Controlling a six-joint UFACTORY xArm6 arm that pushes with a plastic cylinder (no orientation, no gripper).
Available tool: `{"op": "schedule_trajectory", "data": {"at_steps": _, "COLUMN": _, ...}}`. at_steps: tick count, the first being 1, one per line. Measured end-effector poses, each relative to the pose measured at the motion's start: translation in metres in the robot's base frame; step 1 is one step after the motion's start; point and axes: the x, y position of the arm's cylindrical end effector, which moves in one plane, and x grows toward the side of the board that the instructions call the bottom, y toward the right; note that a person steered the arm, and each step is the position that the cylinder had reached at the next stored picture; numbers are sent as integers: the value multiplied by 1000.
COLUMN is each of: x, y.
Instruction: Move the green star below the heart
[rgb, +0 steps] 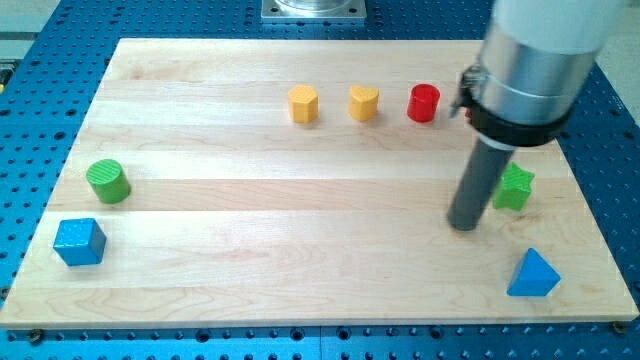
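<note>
The green star (515, 188) lies near the view's right edge of the wooden board, partly hidden behind the rod. The yellow heart (363, 102) sits in a row near the view's top, well to the upper left of the star. My tip (463, 224) rests on the board just left of and slightly below the green star, close to it; I cannot tell whether they touch.
A yellow hexagon (303, 103) is left of the heart and a red cylinder (423, 103) right of it. A green cylinder (108, 181) and a blue cube (79, 241) sit at the view's left. A blue triangle (533, 274) lies at the bottom right. The board's edge (300, 322) runs along the bottom.
</note>
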Motion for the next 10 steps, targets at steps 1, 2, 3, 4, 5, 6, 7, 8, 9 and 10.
{"op": "schedule_trajectory", "data": {"at_steps": 1, "x": -9, "y": 27}}
{"op": "schedule_trajectory", "data": {"at_steps": 2, "x": -9, "y": 60}}
{"op": "schedule_trajectory", "data": {"at_steps": 3, "x": -12, "y": 88}}
{"op": "schedule_trajectory", "data": {"at_steps": 4, "x": -31, "y": 83}}
{"op": "schedule_trajectory", "data": {"at_steps": 5, "x": -40, "y": 94}}
{"op": "schedule_trajectory", "data": {"at_steps": 6, "x": -52, "y": 56}}
{"op": "schedule_trajectory", "data": {"at_steps": 7, "x": -54, "y": -35}}
{"op": "schedule_trajectory", "data": {"at_steps": 8, "x": -54, "y": -14}}
{"op": "schedule_trajectory", "data": {"at_steps": 9, "x": -64, "y": -18}}
{"op": "schedule_trajectory", "data": {"at_steps": 10, "x": -79, "y": -78}}
